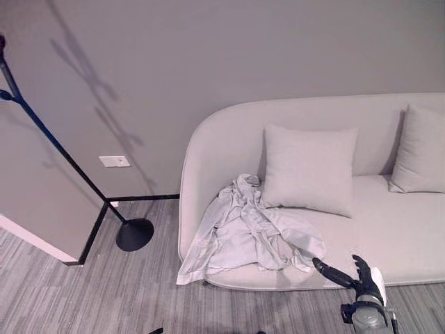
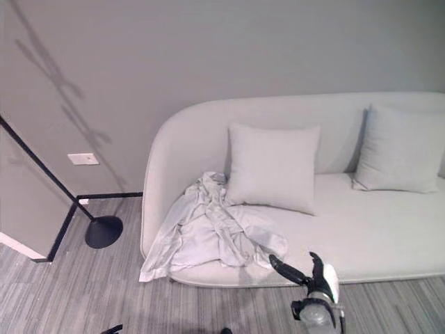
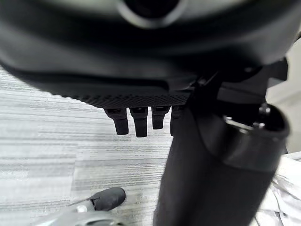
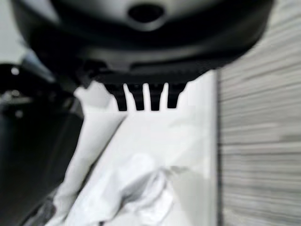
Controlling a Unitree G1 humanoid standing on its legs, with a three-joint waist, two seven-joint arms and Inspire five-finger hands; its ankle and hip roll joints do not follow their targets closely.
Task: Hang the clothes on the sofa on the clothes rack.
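nothing is hung yet: the clothes (image 1: 247, 233) lie crumpled on the sofa (image 1: 389, 229), the clothes rack (image 1: 76, 174) well apart. right robot hand (image 1: 354, 277) released nearby; left robot hand (image 3: 141, 120) relaxed, empty.

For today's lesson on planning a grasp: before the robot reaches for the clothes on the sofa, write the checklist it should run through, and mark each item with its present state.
1. Garment located: the pale garment lies crumpled on the sofa at its left end, one edge drooping over the front. Ok.
2. Garment free of weight: the nearest cushion stands beside it; whether it pins the cloth, cannot tell.
3. Right hand ready: fingers straight, holding nothing, near the garment's right edge. Ok.
4. Left hand free: fingers straight over the floor, holding nothing. Ok.
5. Clothes rack found: round base and slanting pole on the floor left of the sofa. Ok.
6. Hook free on the rack: its top is cut off. Cannot tell.
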